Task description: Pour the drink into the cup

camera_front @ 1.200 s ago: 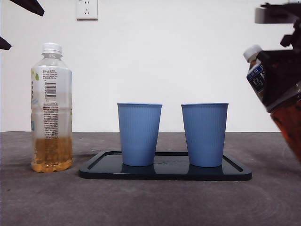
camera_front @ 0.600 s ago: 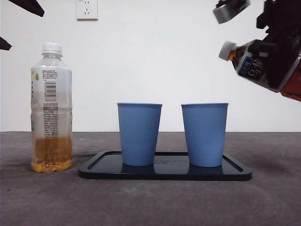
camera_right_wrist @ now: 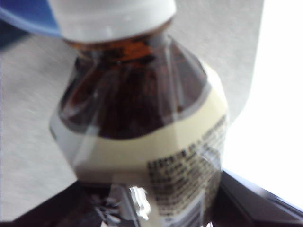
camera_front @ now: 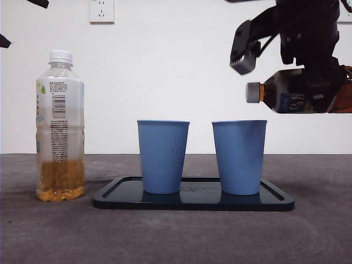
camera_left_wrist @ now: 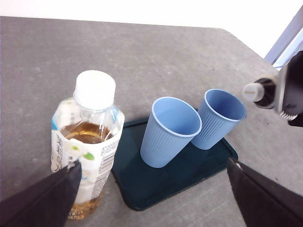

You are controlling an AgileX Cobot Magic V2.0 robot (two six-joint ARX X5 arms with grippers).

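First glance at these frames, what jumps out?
The right gripper, high at the right, holds a dark drink bottle tipped flat, its white cap still on, the neck just above the right blue cup. Two blue cups stand on a dark tray; the left cup looks empty. A capped tea bottle stands apart, left of the tray.

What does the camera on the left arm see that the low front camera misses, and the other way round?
Only the left wrist view looks down into the two cups: the nearer cup and the farther cup both look empty; it also shows the left gripper open near the pale bottle.

Only the front view shows the wall socket and the dark bottle lying level, cap above the farther cup's rim.

Both show the tray, cups, pale bottle and capped dark bottle.
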